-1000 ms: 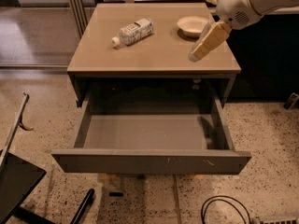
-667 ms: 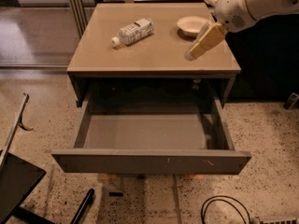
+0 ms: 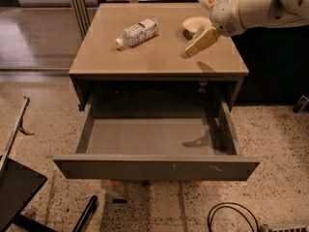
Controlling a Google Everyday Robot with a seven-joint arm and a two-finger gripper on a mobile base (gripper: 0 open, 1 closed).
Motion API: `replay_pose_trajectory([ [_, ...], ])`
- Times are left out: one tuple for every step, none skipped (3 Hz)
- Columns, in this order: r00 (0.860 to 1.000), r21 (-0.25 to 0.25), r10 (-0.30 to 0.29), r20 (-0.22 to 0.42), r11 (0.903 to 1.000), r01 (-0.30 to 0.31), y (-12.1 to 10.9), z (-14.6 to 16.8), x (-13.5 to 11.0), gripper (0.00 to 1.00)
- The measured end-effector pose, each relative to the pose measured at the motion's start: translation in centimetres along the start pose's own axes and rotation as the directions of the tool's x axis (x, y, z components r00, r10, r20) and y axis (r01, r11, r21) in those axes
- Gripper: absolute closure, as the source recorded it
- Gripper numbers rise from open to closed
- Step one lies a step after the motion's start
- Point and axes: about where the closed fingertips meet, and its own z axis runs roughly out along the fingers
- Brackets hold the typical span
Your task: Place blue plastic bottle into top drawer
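White bowl (image 3: 194, 22) on tan table (image 3: 159, 57), back right; blk cable (image 3: 231, 205) on speckled floor (image 3: 277, 139), btm right.

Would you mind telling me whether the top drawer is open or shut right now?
Open: the top drawer is pulled out, its bare floor showing. The gripper hovers over the tabletop by the white bowl.

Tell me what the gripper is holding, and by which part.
Nothing. The gripper is empty above the tabletop near the white bowl; the blue plastic bottle lies on its side, apart from it.
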Motion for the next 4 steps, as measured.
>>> replay_pose_trajectory([
  [0.999,-0.065,-0.03,0.033,0.9974,0.032,-1.6,2.3,1.2,0.0],
  [0.995,-0.124,-0.079,0.064,0.9885,0.086,-2.2,4.2,1.3,0.0],
  [0.987,-0.181,-0.125,0.099,0.9733,0.141,-2.0,6.2,-0.2,0.0],
  [0.986,-0.194,-0.117,0.122,0.971,0.139,-1.7,7.7,-2.4,0.0],
])
